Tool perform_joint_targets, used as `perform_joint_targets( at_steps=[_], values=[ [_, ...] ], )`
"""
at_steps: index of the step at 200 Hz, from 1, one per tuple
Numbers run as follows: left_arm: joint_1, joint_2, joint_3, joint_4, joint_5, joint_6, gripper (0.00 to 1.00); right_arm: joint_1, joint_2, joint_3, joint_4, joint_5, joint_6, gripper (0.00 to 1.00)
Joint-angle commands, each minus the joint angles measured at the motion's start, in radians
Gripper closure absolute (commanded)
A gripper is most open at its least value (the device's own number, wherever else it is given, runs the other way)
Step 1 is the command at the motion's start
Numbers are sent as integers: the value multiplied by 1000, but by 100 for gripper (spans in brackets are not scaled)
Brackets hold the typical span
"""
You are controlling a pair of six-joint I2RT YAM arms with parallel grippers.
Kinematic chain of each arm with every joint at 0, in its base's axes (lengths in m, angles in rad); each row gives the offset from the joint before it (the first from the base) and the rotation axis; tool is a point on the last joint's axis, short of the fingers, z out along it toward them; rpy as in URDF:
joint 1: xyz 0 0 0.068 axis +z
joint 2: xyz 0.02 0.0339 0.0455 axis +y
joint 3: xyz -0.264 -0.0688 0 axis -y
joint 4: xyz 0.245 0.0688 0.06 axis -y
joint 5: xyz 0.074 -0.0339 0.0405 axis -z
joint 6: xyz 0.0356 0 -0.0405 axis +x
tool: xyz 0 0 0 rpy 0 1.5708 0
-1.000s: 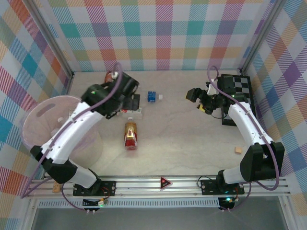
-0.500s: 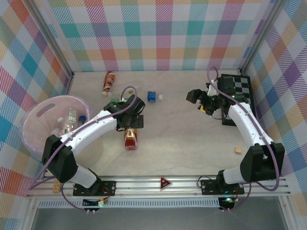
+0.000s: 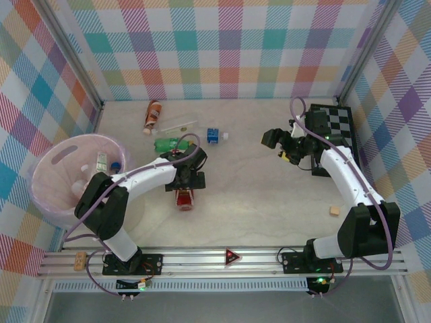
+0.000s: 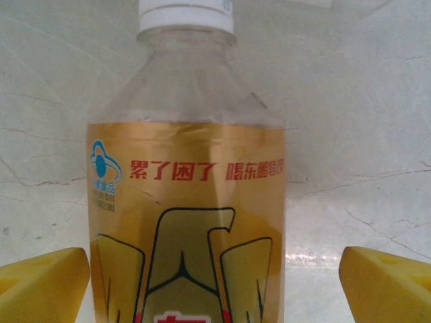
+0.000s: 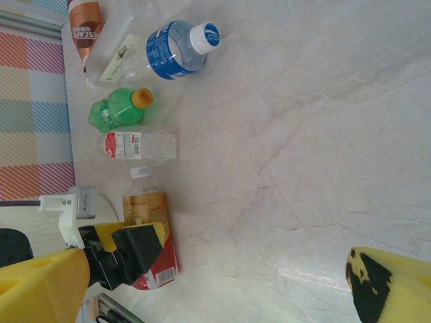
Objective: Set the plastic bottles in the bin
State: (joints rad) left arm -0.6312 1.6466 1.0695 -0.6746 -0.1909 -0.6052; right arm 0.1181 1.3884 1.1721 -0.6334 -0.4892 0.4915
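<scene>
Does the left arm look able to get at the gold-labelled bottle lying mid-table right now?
Probably yes. The left gripper sits right over the gold-labelled bottle, its yellow fingers spread on either side, with bare table showing in both gaps and nothing between.

Bottle (image 4: 186, 202): clear, white cap (image 4: 186, 15), gold label (image 4: 186, 222), lying on pale bench (image 4: 350, 101).
Hand (image 4: 214, 286): spread wide, yellow fingertips (image 4: 40, 286) either side of bottle.

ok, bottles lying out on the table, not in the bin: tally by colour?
brown bottle: 1
clear bottles: 2
blue-labelled bottle: 1
green bottle: 1
gold-labelled bottle: 1
Total: 6
Those inside the bin are left out: too unclear to count.
</scene>
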Motion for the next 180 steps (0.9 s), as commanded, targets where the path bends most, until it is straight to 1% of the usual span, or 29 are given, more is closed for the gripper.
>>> perform_joint_targets(
  at_steps=[1, 34, 55, 64, 130, 151, 170, 180],
  values=[
    [9, 21, -20, 39, 4, -33, 7, 4, -22, -5, -26, 5, -30, 2],
    [10, 51, -19, 45, -1, -36, 20, 3, -24, -14, -26, 6, -33, 2],
    [6, 43, -6, 24, -24, -32, 32, 2, -25, -14, -29, 15, -37, 2],
    [5, 40, -1, 16, -27, -32, 35, 2, -25, -14, -28, 15, -35, 2],
    [-13, -5, 58, -48, -43, -14, 41, 2, -19, -15, -20, 9, -29, 2],
    [-46, -20, 145, -115, -53, 5, 43, 3, -17, -14, -17, 5, -24, 2],
    [-71, -5, 289, -221, -56, 50, 44, 4, -17, -15, -13, 1, -21, 2],
    [-74, 14, 377, -281, -53, 78, 47, 3, -17, -15, -12, -1, -21, 2]
  ],
)
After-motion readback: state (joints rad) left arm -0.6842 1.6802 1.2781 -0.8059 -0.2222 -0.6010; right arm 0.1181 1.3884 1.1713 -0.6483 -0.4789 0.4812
